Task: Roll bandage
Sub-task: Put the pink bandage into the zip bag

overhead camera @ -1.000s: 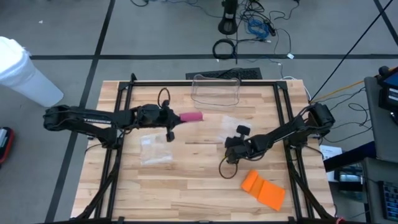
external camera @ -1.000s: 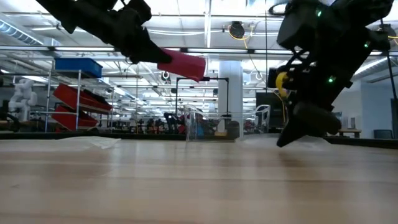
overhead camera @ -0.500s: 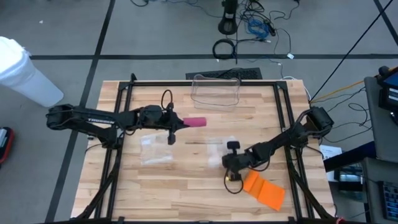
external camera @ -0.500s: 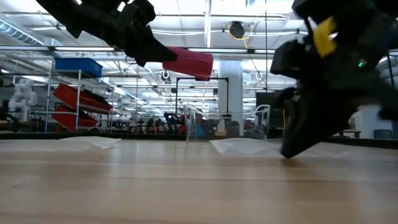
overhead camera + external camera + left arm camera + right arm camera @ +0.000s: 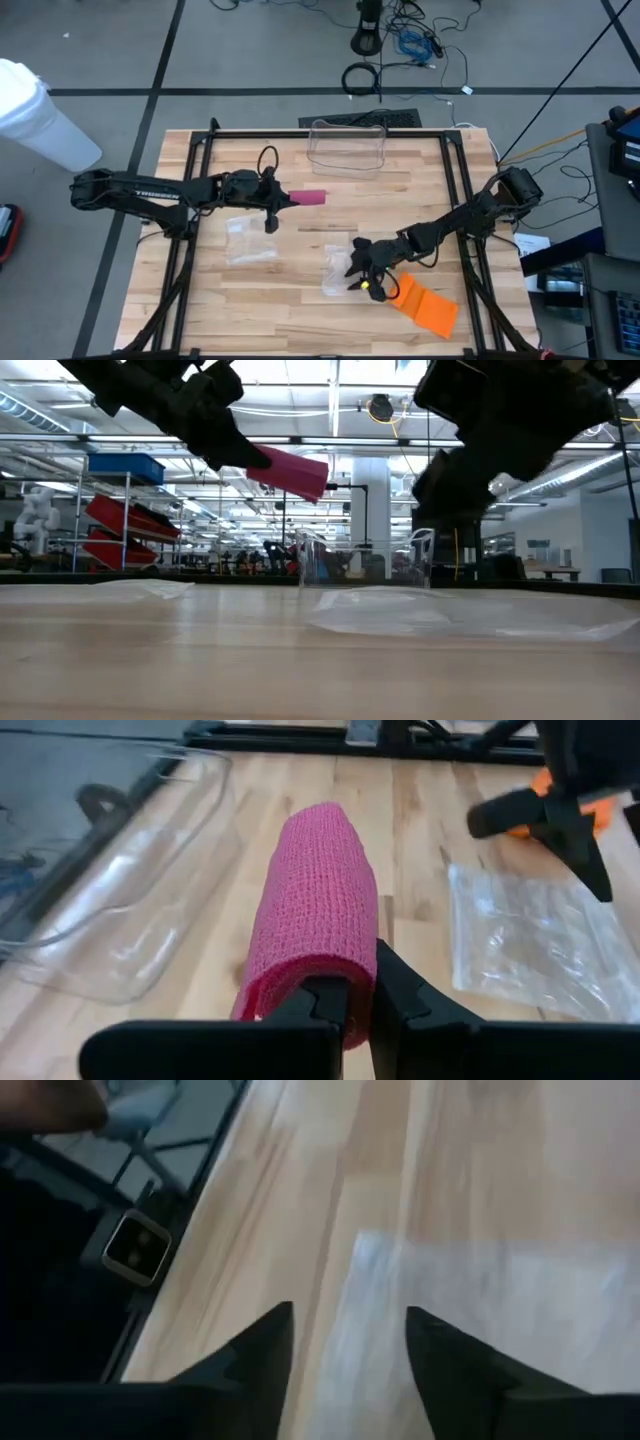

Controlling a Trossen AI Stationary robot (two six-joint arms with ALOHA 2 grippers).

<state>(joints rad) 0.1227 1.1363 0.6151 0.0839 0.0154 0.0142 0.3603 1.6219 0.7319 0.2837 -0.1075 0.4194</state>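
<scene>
Left claw [image 5: 283, 199] was clenched on one end of the pink bandage roll [image 5: 309, 198], held above the wooden surface [image 5: 300, 300], long axis pointing right. Only the left wrist view showed its knit weave. Right claw [image 5: 356, 274] stood released over a clear plastic bag [image 5: 338, 272].

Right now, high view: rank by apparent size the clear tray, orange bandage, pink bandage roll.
1. clear tray, largest.
2. orange bandage, partly unrolled and flat.
3. pink bandage roll, smallest; it's clamped in the left gripper above the table, so slightly nearer the camera.
</scene>
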